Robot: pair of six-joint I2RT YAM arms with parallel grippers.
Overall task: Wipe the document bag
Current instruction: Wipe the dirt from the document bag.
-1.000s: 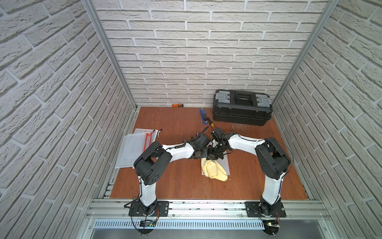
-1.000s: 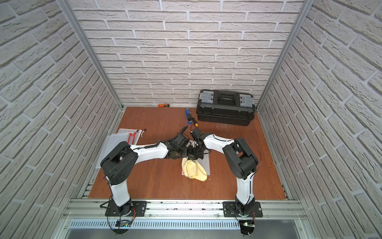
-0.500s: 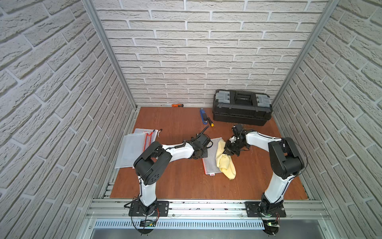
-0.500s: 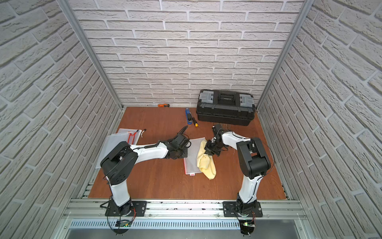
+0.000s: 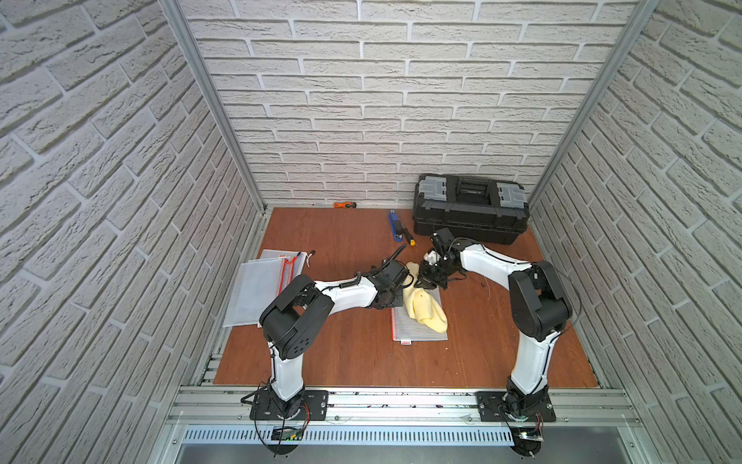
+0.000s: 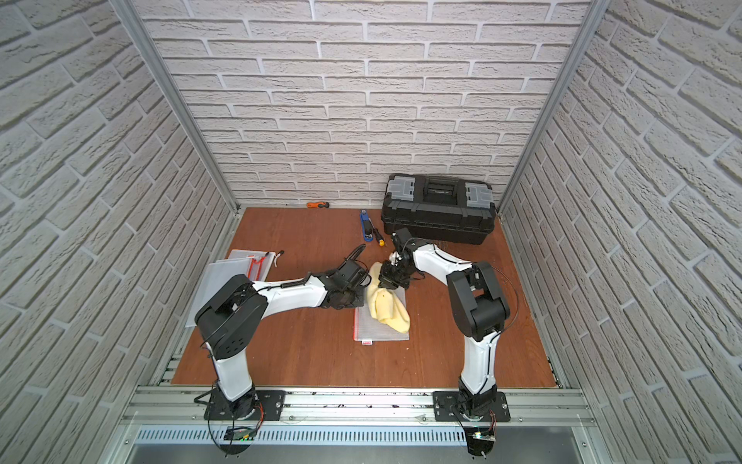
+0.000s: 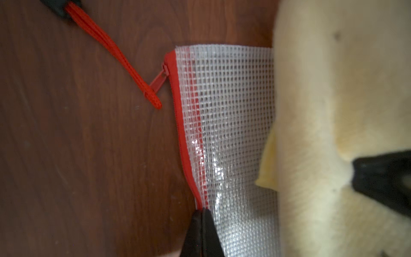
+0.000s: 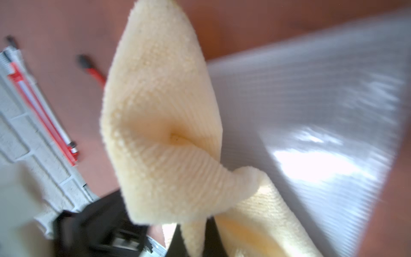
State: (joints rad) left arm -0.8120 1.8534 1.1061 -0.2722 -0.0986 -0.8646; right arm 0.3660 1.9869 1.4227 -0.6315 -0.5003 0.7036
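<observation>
Document bag (image 5: 415, 330) lies pinched in left gripper (image 7: 202, 211), under cloth (image 5: 426, 312) right gripper (image 5: 425, 284) clamps.

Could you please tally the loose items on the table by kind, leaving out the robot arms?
Mesh document bags: 3, the centre bag, the front left bag, the rear left bag
Cloths: 1, the yellow cloth
Toolboxes: 1, the black toolbox
Small hand tools: 3, the orange tool, the blue tool, the yellow-tipped screwdriver
Total: 8
</observation>
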